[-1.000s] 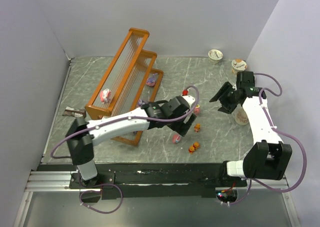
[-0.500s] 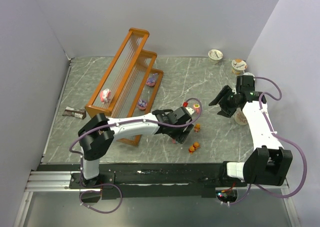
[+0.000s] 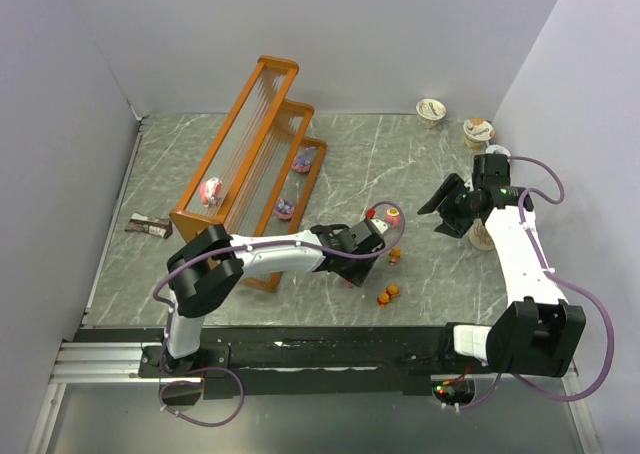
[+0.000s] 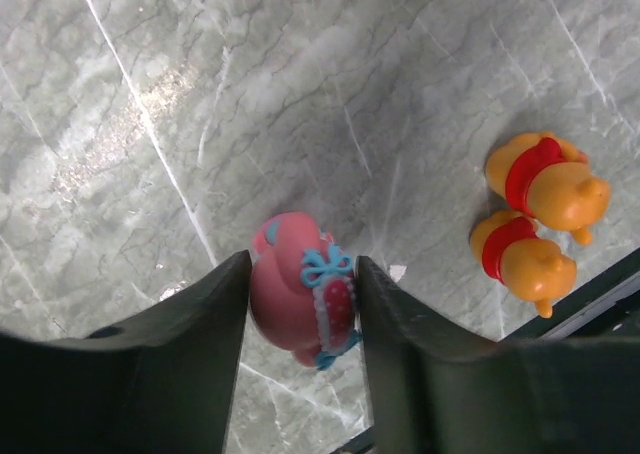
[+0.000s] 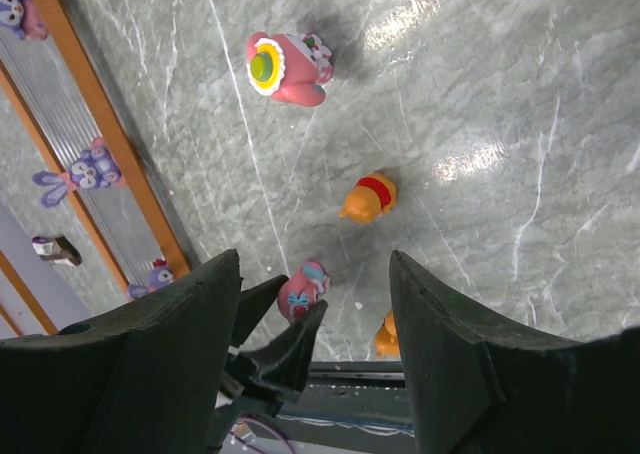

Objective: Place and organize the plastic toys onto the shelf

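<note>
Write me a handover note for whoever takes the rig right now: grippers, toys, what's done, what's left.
Left gripper: jaws flank a pink toy standing on the table, at or nearly at its sides; grip unconfirmed.
Right gripper: open, empty, above the table.
Done: on the shelf, a far purple toy and a near purple toy on the lowest tier, and a pink-white toy higher up.
Left: the flanked toy, a pink toy with a yellow top, a single orange toy, an orange pair.

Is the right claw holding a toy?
No, the right claw hangs open over the table with nothing between its fingers.
</note>
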Motion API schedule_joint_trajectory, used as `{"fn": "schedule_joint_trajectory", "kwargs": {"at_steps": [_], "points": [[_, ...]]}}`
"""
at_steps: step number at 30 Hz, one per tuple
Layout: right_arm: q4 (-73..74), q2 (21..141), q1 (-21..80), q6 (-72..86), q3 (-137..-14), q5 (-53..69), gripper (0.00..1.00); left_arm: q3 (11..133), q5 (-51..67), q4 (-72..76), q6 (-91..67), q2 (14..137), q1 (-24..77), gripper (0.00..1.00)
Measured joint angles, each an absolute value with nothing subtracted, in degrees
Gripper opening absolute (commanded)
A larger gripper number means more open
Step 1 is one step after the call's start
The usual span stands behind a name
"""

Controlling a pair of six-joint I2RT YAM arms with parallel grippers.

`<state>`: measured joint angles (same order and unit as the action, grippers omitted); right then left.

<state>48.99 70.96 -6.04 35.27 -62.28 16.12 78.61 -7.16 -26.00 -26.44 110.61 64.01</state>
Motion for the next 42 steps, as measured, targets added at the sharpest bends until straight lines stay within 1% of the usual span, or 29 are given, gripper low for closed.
{"fn": "schedule_joint_trajectory", "kwargs": {"at_steps": [1,2,4,5,7,8,10,17,23,25,30,33,37,42], "points": [[49.0,70.9,-6.0,35.3,-62.3,16.1,0.68,78.6,-7.3,-26.1,-26.7,110.8,64.0,0.41],[49.0,70.9,-6.0,35.2,-62.3,16.1,0.68,78.7,-7.4,-26.1,-26.7,110.8,64.0,0.33],[49.0,70.9,-6.0,35.2,-62.3,16.1,0.68,78.8,-7.9,-26.5,-26.4,110.8,64.1,0.25],[49.0,70.9,-6.0,35.2,-62.3,16.1,0.68,79.1,-8.4,-27.2,-26.4,110.8,64.1,0.17],[49.0,70.9,-6.1,35.3,-62.3,16.1,0.68,79.9,-9.2,-28.9,-26.2,110.8,64.1,0.11],[49.0,70.9,-6.1,35.2,-62.3,16.1,0.68,80.7,-9.8,-30.0,-26.0,110.8,64.1,0.05],[49.0,70.9,-6.1,35.2,-62.3,16.1,0.68,82.7,-11.0,-32.4,-25.5,110.8,64.1,0.02],[48.9,70.9,-6.4,35.3,-62.3,16.1,0.67,98.8,-13.1,-43.3,-22.9,110.5,61.7,0.01],[48.9,70.9,-6.4,35.3,-62.1,16.2,0.67,114.5,-13.0,-51.9,-20.5,107.0,52.5,0.03],[48.8,70.9,-6.4,35.3,-62.1,16.2,0.67,117.4,-12.7,-53.4,-20.1,105.4,48.7,0.03],[48.8,70.9,-6.4,35.3,-62.0,16.7,0.67,120.2,-11.9,-56.8,-19.1,99.8,39.2,0.05],[48.8,70.9,-6.5,35.2,-62.0,17.1,0.67,120.9,-11.6,-58.6,-18.3,97.6,35.8,0.06],[48.8,71.0,-6.6,35.2,-62.0,17.5,0.66,122.0,-11.4,-60.3,-17.0,95.9,32.1,0.02],[48.8,71.1,-6.6,35.2,-62.0,17.6,0.66,122.1,-11.4,-62.4,-15.6,94.3,27.1,0.07]]}}
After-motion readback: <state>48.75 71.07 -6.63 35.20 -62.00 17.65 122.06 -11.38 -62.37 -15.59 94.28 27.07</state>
